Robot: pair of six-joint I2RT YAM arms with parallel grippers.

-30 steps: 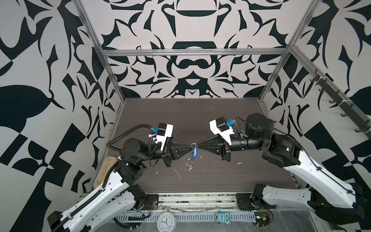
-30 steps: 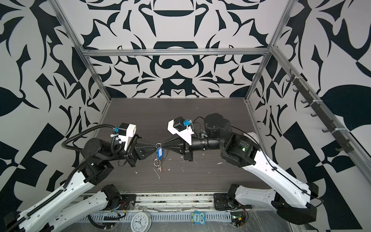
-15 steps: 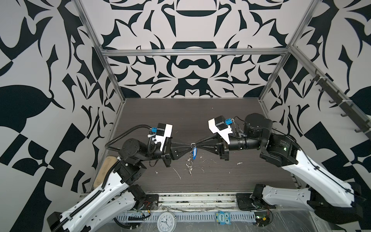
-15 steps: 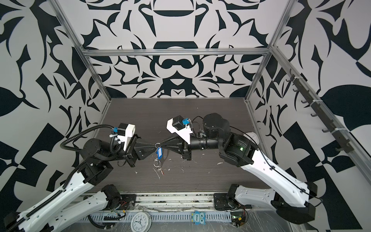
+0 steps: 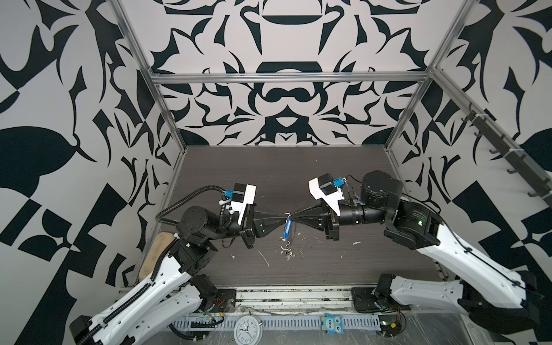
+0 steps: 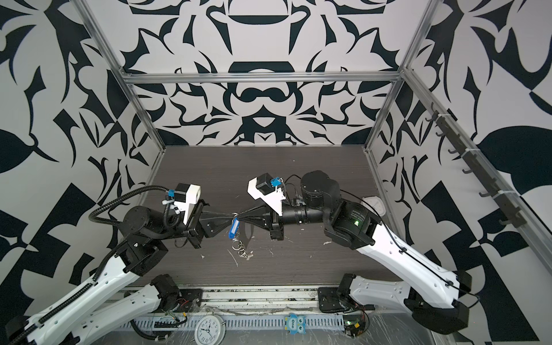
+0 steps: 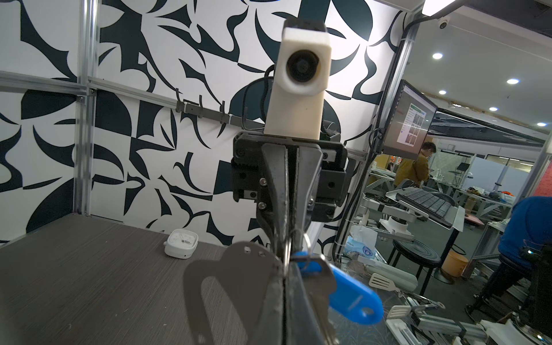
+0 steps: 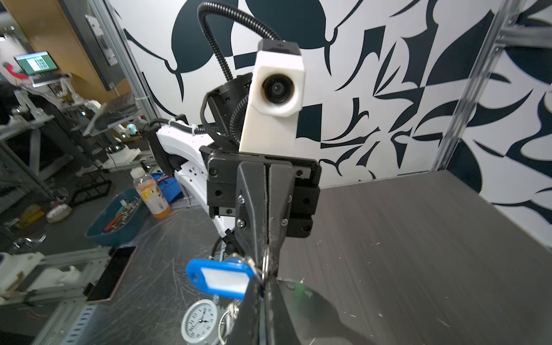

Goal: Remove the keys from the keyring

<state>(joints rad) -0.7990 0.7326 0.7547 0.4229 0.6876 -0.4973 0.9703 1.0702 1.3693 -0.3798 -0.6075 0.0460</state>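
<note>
Left hand (image 5: 281,220), right hand (image 5: 293,219), both pinched on keyring (image 5: 286,248) — blue key (image 5: 287,230) dangling, silvery links below

Close up, the left gripper (image 7: 285,277) fills the lower edge, its dark grey jaws pressed together. It stands tip to tip with the right gripper (image 7: 286,254), which faces the lens, jaws also closed, beneath a white boxy camera housing (image 7: 301,74). A silvery metal keyring (image 7: 306,242) sits where the tips meet, and a blue oblong plastic key tag (image 7: 352,298) hangs beside it. Behind, a small white square clock (image 7: 181,242) rests on the dark wood-grain worktop (image 7: 89,283).
</note>
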